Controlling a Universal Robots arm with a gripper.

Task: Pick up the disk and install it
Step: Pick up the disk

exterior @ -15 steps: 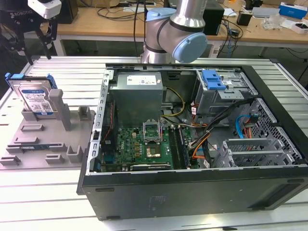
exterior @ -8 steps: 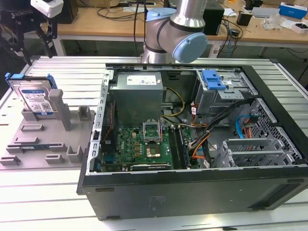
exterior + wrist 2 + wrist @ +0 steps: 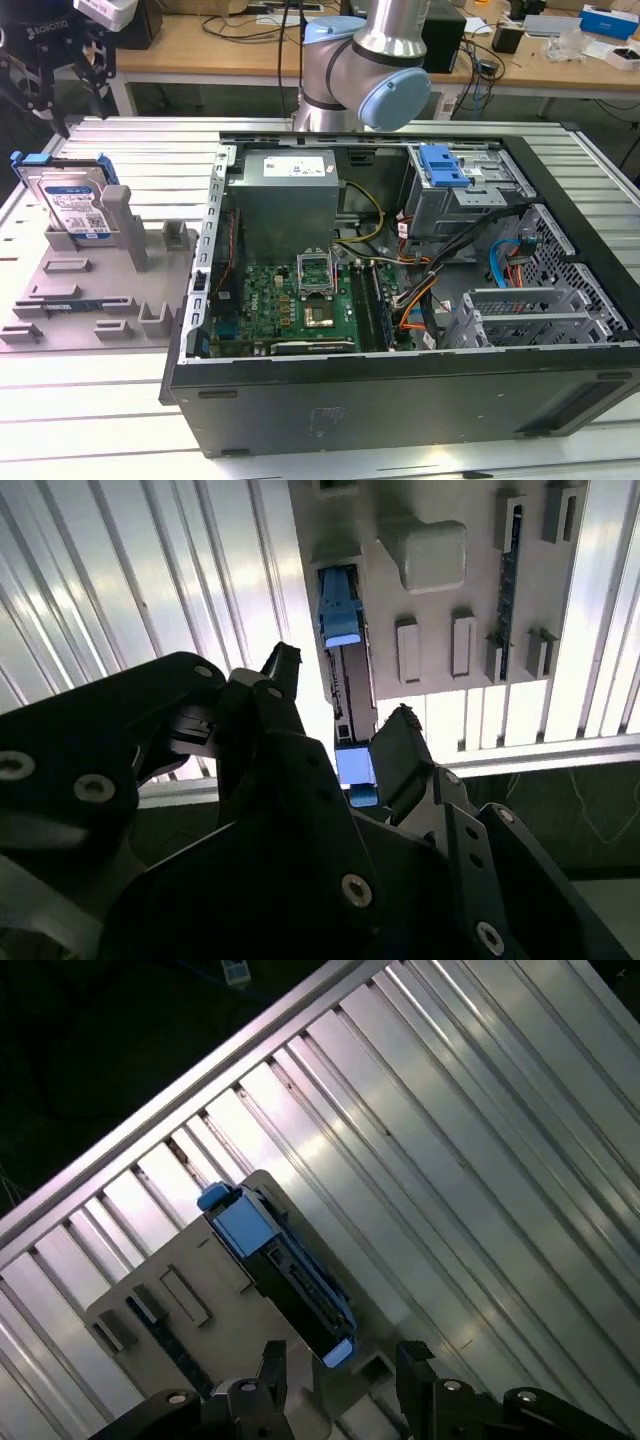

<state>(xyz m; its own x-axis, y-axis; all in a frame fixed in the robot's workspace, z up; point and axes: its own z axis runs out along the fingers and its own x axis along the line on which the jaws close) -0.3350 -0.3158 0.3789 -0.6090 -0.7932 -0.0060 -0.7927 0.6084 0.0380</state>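
The disk [image 3: 70, 200] is a silver hard drive with a white-and-blue label and a blue carrier frame. It stands on edge in a slot of the grey holder [image 3: 100, 290] at the exterior view's left. My black gripper [image 3: 60, 70] hangs a little above it, apart from it. In both wrist views I look down along the fingers onto the disk's blue-capped edge [image 3: 340, 620] [image 3: 280, 1270]. The gripper [image 3: 342, 695] [image 3: 343, 1360] is open, one finger to each side of the disk's line, with nothing held.
An open computer case [image 3: 400, 390] lies to the exterior view's right of the holder. Inside it are a grey power-supply box [image 3: 290, 200], a green board [image 3: 300, 300], a blue latch on a metal cage [image 3: 445, 165] and loose cables. The arm's base [image 3: 370, 60] stands behind the case.
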